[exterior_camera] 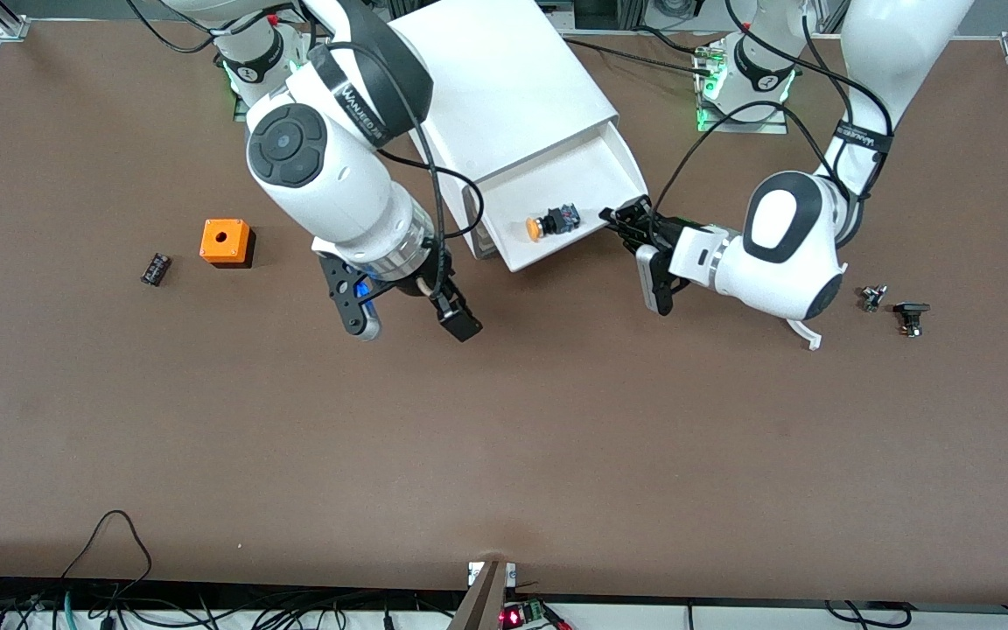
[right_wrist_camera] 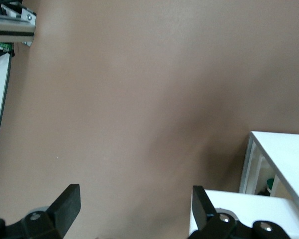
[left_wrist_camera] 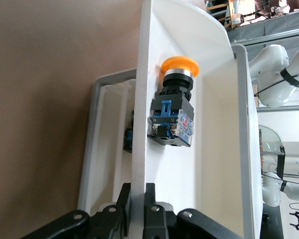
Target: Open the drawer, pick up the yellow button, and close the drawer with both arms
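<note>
The white cabinet (exterior_camera: 504,79) lies on the table with its top drawer (exterior_camera: 574,166) pulled out. The button (exterior_camera: 552,221), orange cap and black-and-blue body, lies on its side inside the drawer, close to the front wall. My left gripper (exterior_camera: 622,219) is shut on that front wall at the end toward the left arm. In the left wrist view the fingers (left_wrist_camera: 123,199) clamp the thin wall (left_wrist_camera: 142,124), with the button (left_wrist_camera: 173,107) just inside it. My right gripper (exterior_camera: 412,328) hangs open and empty over bare table beside the drawer's other corner; its fingers (right_wrist_camera: 67,199) stand wide apart.
An orange cube with a hole (exterior_camera: 225,241) and a small black component (exterior_camera: 155,268) lie toward the right arm's end. Two small dark parts (exterior_camera: 873,297) (exterior_camera: 911,317) lie toward the left arm's end. Cables run along the table's near edge.
</note>
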Action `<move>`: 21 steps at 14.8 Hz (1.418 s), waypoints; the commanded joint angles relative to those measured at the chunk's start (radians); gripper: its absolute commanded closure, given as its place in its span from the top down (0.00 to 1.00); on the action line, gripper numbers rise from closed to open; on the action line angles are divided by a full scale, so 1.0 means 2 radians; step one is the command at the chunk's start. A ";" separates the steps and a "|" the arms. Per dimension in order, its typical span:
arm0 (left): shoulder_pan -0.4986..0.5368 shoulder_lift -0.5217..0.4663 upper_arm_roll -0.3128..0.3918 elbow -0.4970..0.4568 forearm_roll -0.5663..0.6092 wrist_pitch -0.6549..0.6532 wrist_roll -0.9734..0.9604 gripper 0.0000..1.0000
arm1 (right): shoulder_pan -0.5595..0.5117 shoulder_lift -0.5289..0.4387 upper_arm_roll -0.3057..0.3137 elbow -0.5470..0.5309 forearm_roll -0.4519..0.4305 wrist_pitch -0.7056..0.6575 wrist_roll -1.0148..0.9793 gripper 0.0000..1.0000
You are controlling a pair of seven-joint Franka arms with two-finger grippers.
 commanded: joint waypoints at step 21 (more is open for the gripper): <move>0.015 0.015 -0.020 0.270 0.211 -0.200 -0.341 1.00 | 0.145 0.090 -0.015 0.022 -0.027 0.034 0.130 0.87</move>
